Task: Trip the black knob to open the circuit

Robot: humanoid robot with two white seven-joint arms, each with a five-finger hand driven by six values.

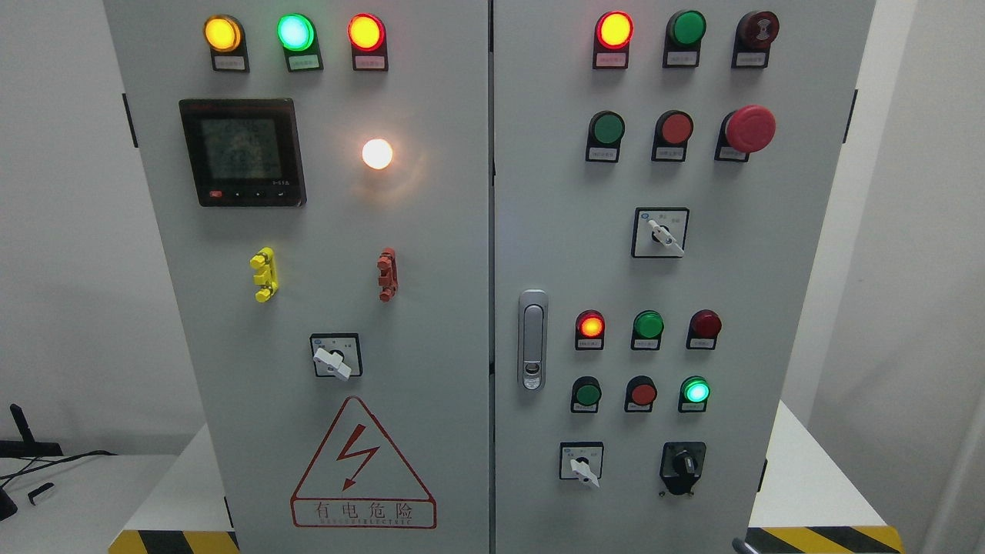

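Since no robot hand or arm shows in the head view, the state of either hand cannot be seen there. The cabinet (492, 492) fills the frame, its two doors shut and the latch (532, 338) flush on the right door.

The black knob (682, 465) sits at the lower right of the right door, just right of a white selector (582, 465) and below the lit green lamp (696, 390). Its grip points roughly straight up; whether that is the closed or the tripped position cannot be read, as the markings are too small. The scene therefore fits either a circuit yet to be opened or one already opened with the hands withdrawn.

Several lamps are lit on both doors, so the panel appears live. The warning triangle (362, 463) on the left door fits that judgement. The knob stands low and unobstructed, presumably for easy reach.
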